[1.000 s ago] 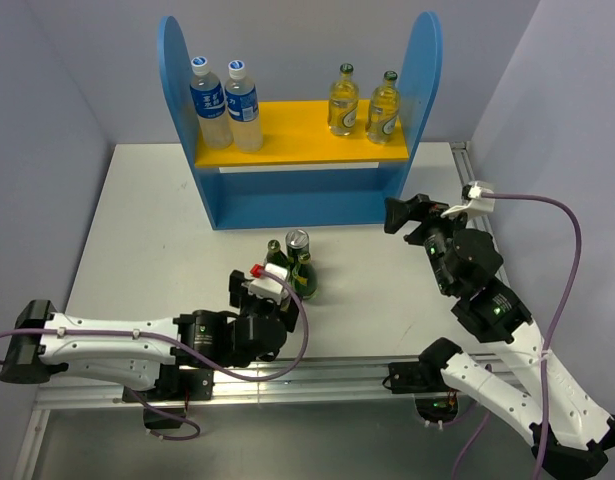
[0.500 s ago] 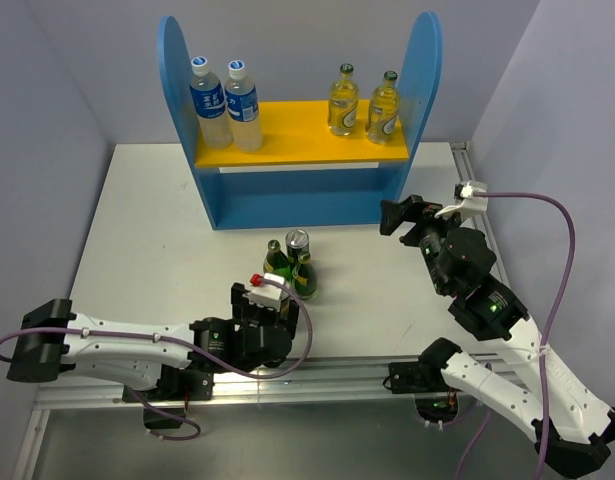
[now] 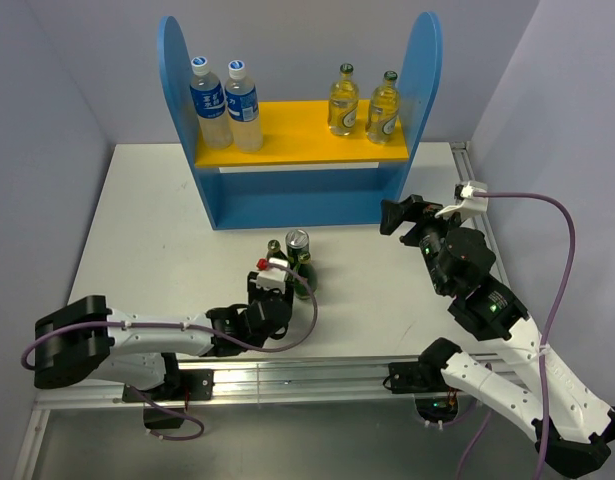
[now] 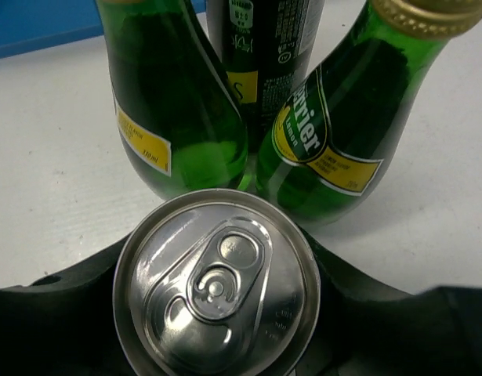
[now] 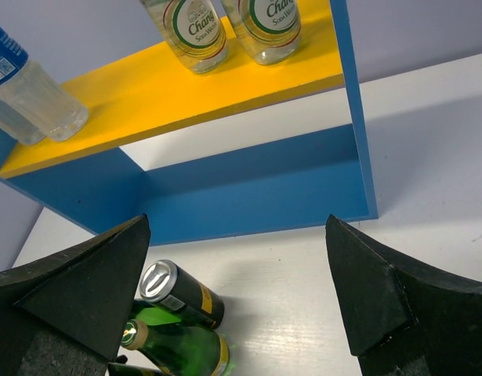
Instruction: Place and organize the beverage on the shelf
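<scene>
Up at 12 o'clock two yellow bottles (image 3: pixel 343 100) stand on the shelf (image 3: pixel 297 130), but at its 6 o'clock two green bottles (image 4: pixel 178 117) and one can (image 3: pixel 298 240) wait, left gripper (image 4: pixel 217 266) pinching the second can (image 4: pixel 215 301), right gripper (image 5: pixel 237 227) spread wide.

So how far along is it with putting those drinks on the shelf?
About half done: two pale yellow bottles and two clear ones stand on the upper board of the shelf. In hand: the left tool is closed around one can. Left to go: that can, the second can and two green bottles, clustered in front of the shelf. The right tool hangs open, empty.
</scene>
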Robot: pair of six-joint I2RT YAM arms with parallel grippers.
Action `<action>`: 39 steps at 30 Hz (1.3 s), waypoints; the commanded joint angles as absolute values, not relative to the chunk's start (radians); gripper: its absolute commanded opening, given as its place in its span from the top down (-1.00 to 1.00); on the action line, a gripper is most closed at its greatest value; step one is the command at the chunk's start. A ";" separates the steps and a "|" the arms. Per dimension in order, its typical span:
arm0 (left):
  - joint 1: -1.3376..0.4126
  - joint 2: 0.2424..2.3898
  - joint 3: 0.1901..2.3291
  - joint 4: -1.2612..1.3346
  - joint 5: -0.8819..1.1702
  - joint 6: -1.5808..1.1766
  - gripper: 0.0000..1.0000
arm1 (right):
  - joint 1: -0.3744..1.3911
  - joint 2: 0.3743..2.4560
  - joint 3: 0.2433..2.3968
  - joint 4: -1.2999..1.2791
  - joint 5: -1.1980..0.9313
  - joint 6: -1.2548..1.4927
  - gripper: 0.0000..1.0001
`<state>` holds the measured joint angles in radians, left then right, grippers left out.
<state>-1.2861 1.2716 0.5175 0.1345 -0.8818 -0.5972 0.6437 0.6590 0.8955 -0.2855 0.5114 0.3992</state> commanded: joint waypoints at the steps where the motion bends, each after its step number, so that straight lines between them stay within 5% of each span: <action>1: -1.266 1.289 0.524 0.259 -0.856 -0.535 0.21 | 0.650 0.669 0.905 -0.268 0.534 0.391 -1.00; 4: -1.266 1.275 0.555 0.181 -0.859 -0.560 0.83 | 0.650 0.669 0.905 -0.267 0.540 0.391 -1.00; 6: -1.275 1.240 0.566 0.120 -0.890 -0.606 0.99 | 0.652 0.666 0.900 -0.264 0.540 0.391 -1.00; 12: -1.315 1.038 0.587 -0.167 -1.008 -0.678 0.99 | 0.652 0.670 0.894 -0.255 0.528 0.391 -1.00; 20: -1.130 0.870 0.610 -0.086 -0.942 -0.486 0.99 | 0.661 0.693 0.871 -0.204 0.414 0.361 -0.99; 32: -0.620 1.155 0.653 0.408 -0.614 -0.276 0.99 | 0.759 0.733 0.838 -0.149 0.405 0.362 -1.00; 39: -0.522 1.400 0.767 0.617 -0.538 -0.241 0.99 | 0.770 0.735 0.798 -0.170 0.416 0.365 -1.00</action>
